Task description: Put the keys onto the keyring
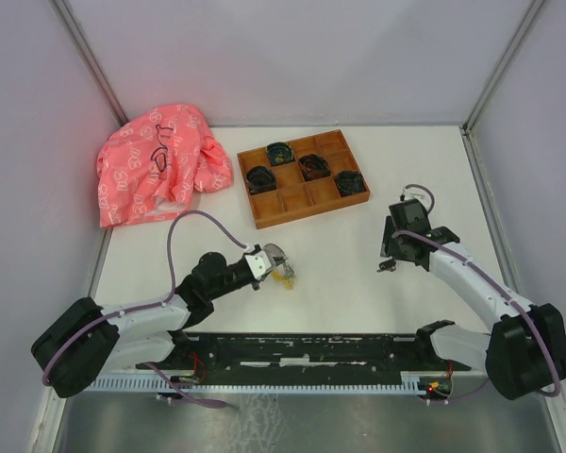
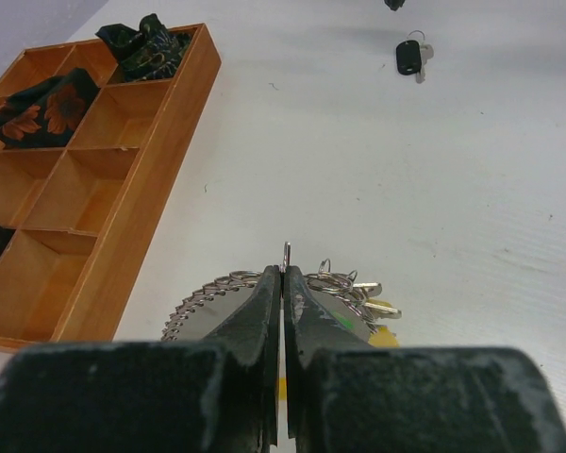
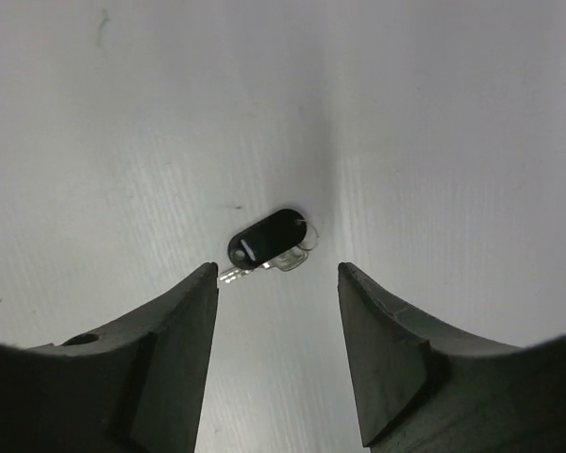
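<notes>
Where the overhead camera looks down, the white table (image 1: 340,311) is walled at its far and side edges, with bare surface between the two arms. The left gripper (image 1: 275,266) sits near the middle, pinched on the keyring (image 1: 285,275). The right gripper (image 1: 391,260) hangs over the black-headed key (image 1: 386,267), well off to the right. A wooden tray (image 1: 294,200) of square compartments and a crumpled pink cloth (image 1: 151,170) lie farther back.

From the left wrist, the dark fingers (image 2: 255,321) press together on a thin wire loop. Grey metal rings and a yellow tag (image 2: 387,335) hang beyond them above the smooth tabletop. The tray's smooth wall runs along the left, and open table lies to the right.

From the right wrist, the fingers stand apart with nothing between them. The key's glossy oval head lies flat just beyond them, with free surface all round.
</notes>
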